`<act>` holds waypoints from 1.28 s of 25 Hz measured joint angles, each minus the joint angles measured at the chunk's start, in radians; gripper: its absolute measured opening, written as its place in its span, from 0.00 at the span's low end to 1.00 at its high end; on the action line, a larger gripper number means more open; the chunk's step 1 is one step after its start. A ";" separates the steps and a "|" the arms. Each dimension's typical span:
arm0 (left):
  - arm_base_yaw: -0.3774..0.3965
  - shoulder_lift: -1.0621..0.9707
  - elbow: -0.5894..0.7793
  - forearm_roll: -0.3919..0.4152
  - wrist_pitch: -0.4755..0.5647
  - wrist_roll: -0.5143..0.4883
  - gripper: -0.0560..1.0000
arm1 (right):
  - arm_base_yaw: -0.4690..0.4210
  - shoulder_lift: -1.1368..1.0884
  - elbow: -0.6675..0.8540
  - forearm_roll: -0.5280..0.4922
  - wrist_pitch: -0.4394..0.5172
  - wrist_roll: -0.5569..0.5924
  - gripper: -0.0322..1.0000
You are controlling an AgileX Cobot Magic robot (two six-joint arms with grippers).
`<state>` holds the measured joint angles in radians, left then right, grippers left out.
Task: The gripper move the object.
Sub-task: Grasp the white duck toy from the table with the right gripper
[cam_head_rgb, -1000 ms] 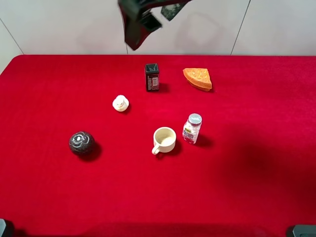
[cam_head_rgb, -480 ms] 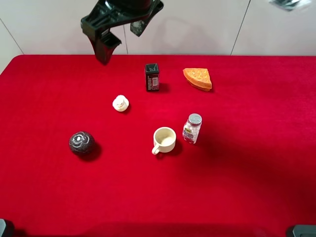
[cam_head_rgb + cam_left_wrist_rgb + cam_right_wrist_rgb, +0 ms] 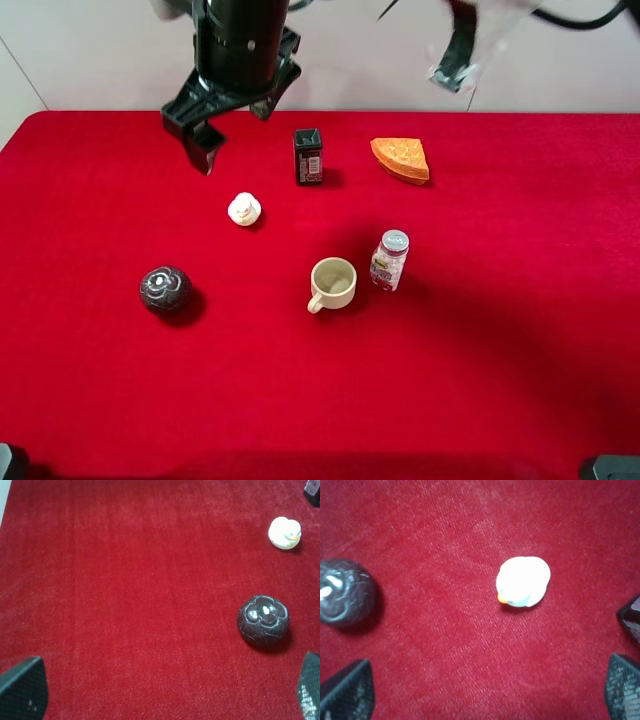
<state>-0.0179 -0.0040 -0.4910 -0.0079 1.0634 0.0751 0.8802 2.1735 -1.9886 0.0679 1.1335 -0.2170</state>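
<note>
The object (image 3: 244, 209) is a small cream-white rounded lump with an orange beak, lying on the red cloth left of centre. It sits mid-frame in the right wrist view (image 3: 523, 582) and far off in the left wrist view (image 3: 285, 532). My right gripper (image 3: 228, 132) is a black claw on a thick black arm that has reached across the middle. It hangs above the object without touching it. Its jaws are open and empty, with both fingertips (image 3: 346, 690) at the frame corners. My left gripper (image 3: 165, 692) is open and empty, and it does not show in the high view.
A dark grey ball (image 3: 166, 288) lies at the front left. A black box (image 3: 308, 156) and an orange wedge (image 3: 401, 159) are at the back. A cream mug (image 3: 332, 283) and small bottle (image 3: 389, 260) stand mid-table. A blurred arm part (image 3: 455, 50) is at the top right.
The right arm has swung left and come down from the top middle to just behind and above the object. Nothing on the cloth has moved.
</note>
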 joint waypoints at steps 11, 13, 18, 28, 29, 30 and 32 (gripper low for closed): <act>0.000 0.000 0.000 0.000 0.000 0.000 1.00 | 0.000 0.097 0.000 -0.003 -0.084 0.042 0.70; 0.000 0.000 0.000 0.000 0.000 0.000 1.00 | 0.000 0.114 0.000 -0.005 -0.097 0.043 0.70; 0.000 0.000 0.000 0.000 0.000 0.000 1.00 | 0.000 0.148 0.000 -0.005 -0.132 0.045 0.70; 0.000 0.000 0.000 0.000 0.000 0.000 1.00 | -0.001 0.213 0.000 -0.006 -0.216 0.046 0.70; 0.000 0.000 0.000 0.000 0.000 0.000 1.00 | -0.001 0.220 0.000 -0.006 -0.226 0.046 0.70; 0.000 0.000 0.000 0.000 0.000 0.000 1.00 | -0.002 0.226 0.000 -0.005 -0.239 0.046 0.70; 0.000 0.000 0.000 0.000 0.000 0.000 1.00 | -0.008 0.238 0.000 -0.005 -0.255 0.046 0.70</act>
<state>-0.0179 -0.0040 -0.4910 -0.0079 1.0634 0.0751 0.8724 2.4112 -1.9886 0.0631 0.8781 -0.1713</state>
